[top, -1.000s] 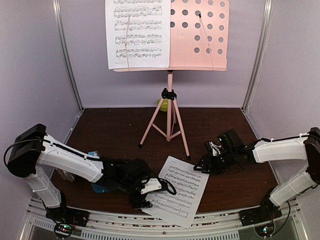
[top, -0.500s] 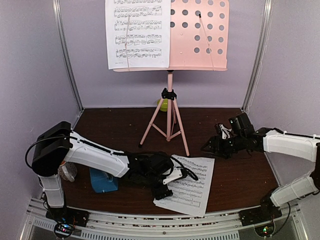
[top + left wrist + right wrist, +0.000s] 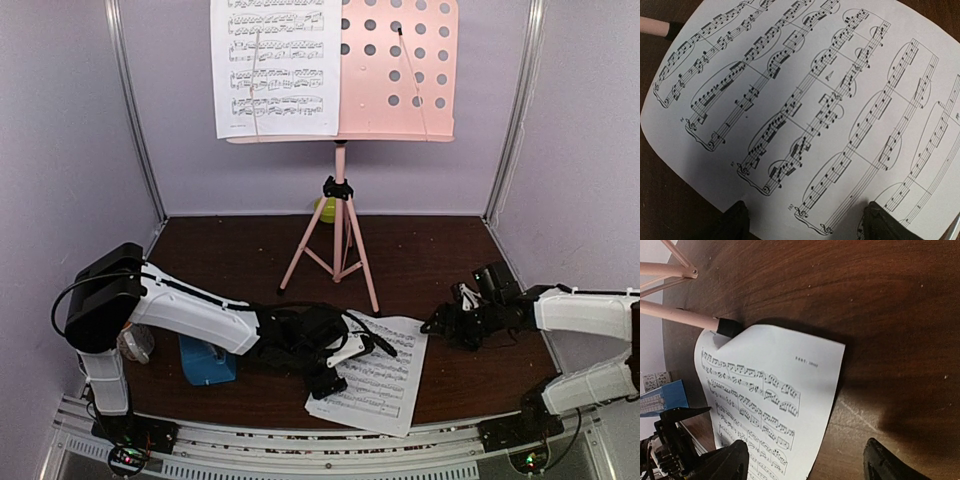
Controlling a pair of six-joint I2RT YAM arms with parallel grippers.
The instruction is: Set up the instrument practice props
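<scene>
A lime-green bowl [image 3: 322, 210] sits at the back edge of the worktop [image 3: 230, 260], just behind the tripod of the pink music stand [image 3: 400, 70]. The stand's pole hides most of it, so its inside is out of my sight. Near the left edge, tucked under my left arm, is what looks like a pale mug [image 3: 135, 345]; I cannot make out whether anything is in it. Just beside it, toward the middle of the worktop, stands the blue metronome [image 3: 207, 360].

The stand is upright at the middle back of the worktop. One page [image 3: 275, 68] rests on the left half of its perforated desk; the right half is bare.

The second page [image 3: 372, 378] lies flat near the front edge, a little right of centre. Its far corner touches the stand's rubber foot [image 3: 727, 327].

My left gripper [image 3: 345, 365] hangs low over the left side of that page with its jaws spread wide. From my left wrist, one fingertip sits at the page's edge and the other over the printed staves, with the sheet [image 3: 805, 100] lying between and beneath them, not pinched.

My right gripper [image 3: 437, 327] is just off the page's right edge, jaws also spread and pinching nothing. From my right wrist, one fingertip is over the sheet [image 3: 770, 385], the other over bare wood, and the page's edge runs between them.
</scene>
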